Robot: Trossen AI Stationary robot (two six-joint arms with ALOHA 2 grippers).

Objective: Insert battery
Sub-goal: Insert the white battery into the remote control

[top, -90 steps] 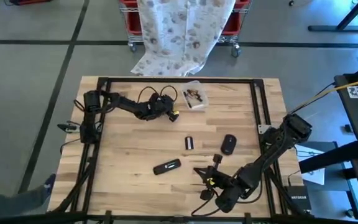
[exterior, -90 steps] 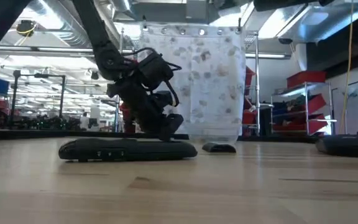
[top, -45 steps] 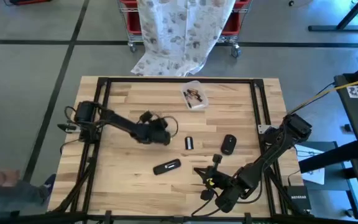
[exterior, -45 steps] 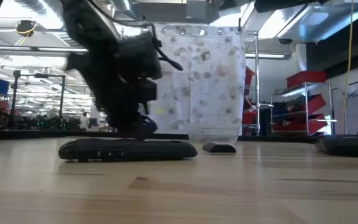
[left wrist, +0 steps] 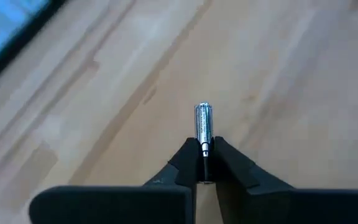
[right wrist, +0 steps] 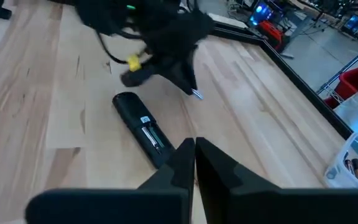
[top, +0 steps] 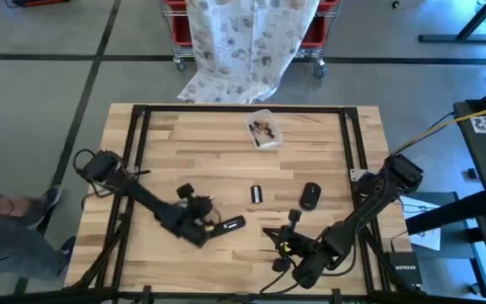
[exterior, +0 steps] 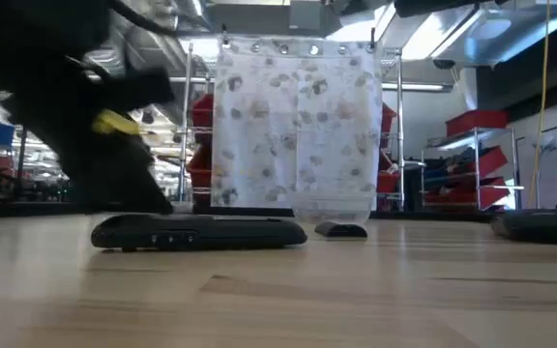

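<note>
High view, near edge of the tabletop: the right gripper (top: 270, 231) sits close to this edge, right of the middle, its fingers pressed together with nothing between them.
Left gripper (left wrist: 202, 149): low over the wood a little inward from the near edge, left of centre; its fingers are pinched on a battery (left wrist: 202, 123), a silver cylinder that sticks out past the tips.
Remote (top: 226, 225): a black bar lying flat, just beside the left gripper on its right, between the two grippers; in the right wrist view its battery bay faces up, and the battery tip hangs near it, apart from it.
Middle of the tabletop: a small black cover (top: 257, 194) lies flat, with a black mouse (top: 310, 196) to its right; bare planks lie open toward the left edge.
Far edge: a clear plastic box (top: 264, 130) with small items rests right of the middle.
Tabletop (top: 184, 143): pale wood planks inside a black frame along the edges.
Room: grey floor, a patterned cloth (top: 247, 42) draped over a red-binned cart beyond the far edge, a person's legs (top: 2, 232) past the near left corner.
</note>
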